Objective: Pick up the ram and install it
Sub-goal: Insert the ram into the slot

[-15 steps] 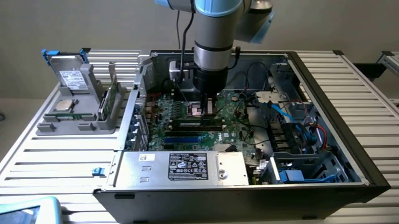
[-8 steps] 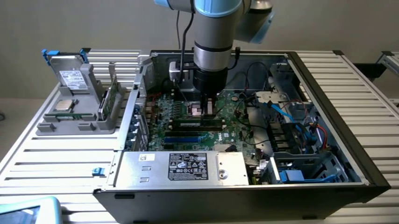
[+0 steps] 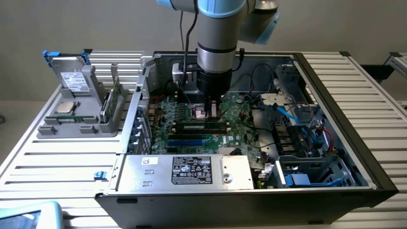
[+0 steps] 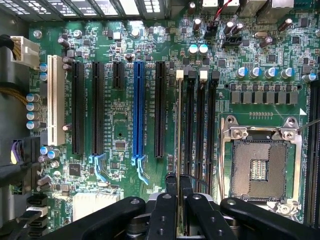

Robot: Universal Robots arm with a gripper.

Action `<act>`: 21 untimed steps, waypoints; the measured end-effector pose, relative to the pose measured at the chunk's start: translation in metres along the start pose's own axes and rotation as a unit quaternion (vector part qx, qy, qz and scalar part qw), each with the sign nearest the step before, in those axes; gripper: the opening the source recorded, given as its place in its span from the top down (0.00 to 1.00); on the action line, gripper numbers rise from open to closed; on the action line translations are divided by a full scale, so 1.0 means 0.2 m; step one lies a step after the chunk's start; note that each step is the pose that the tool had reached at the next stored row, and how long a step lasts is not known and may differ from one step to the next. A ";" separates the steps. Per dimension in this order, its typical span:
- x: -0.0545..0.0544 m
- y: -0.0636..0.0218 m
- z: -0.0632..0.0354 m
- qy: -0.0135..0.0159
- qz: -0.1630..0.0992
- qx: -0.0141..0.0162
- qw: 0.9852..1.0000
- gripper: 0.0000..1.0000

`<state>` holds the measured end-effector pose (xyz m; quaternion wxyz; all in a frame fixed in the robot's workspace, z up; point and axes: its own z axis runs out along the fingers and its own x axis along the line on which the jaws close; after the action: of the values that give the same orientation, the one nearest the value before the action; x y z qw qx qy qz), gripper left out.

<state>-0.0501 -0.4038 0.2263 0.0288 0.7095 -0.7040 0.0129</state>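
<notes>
The arm reaches straight down into the open computer case (image 3: pixel 375 176), with my gripper (image 3: pixel 208 113) low over the motherboard (image 3: pixel 190 138). In the wrist view my gripper (image 4: pixel 179 184) is shut on the ram (image 4: pixel 179 125). The ram shows edge-on as a thin pale strip. It runs along the first of the black memory slots (image 4: pixel 191 125), beside a white latch (image 4: pixel 179 75). Whether it is seated in the slot or just above it I cannot tell. In the exterior view the ram (image 3: pixel 200 126) is a dark strip right under the gripper.
An empty processor socket (image 4: pixel 257 167) lies beside the memory slots, and a blue expansion slot (image 4: pixel 138 110) on their other side. At the exterior view's left a grey fixture (image 3: pixel 76 125) holds a silver processor chip (image 3: pixel 66 107) and a green expansion card (image 3: pixel 113 102). The power supply (image 3: pixel 184 171) and cables (image 3: pixel 289 119) crowd the case.
</notes>
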 end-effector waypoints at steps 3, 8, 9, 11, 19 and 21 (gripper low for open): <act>0.00 0.001 0.002 0.000 0.000 0.001 1.000 0.86; 0.00 0.001 0.003 0.000 0.000 0.003 1.000 0.86; 0.00 0.002 0.003 0.000 0.000 0.003 1.000 0.86; 0.00 0.002 0.003 0.000 0.000 0.004 1.000 0.86; 0.00 0.002 0.002 0.000 0.000 0.004 1.000 0.86; 0.00 0.002 0.002 0.000 0.000 0.004 1.000 0.86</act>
<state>-0.0506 -0.4037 0.2258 0.0264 0.7095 -0.7041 0.0155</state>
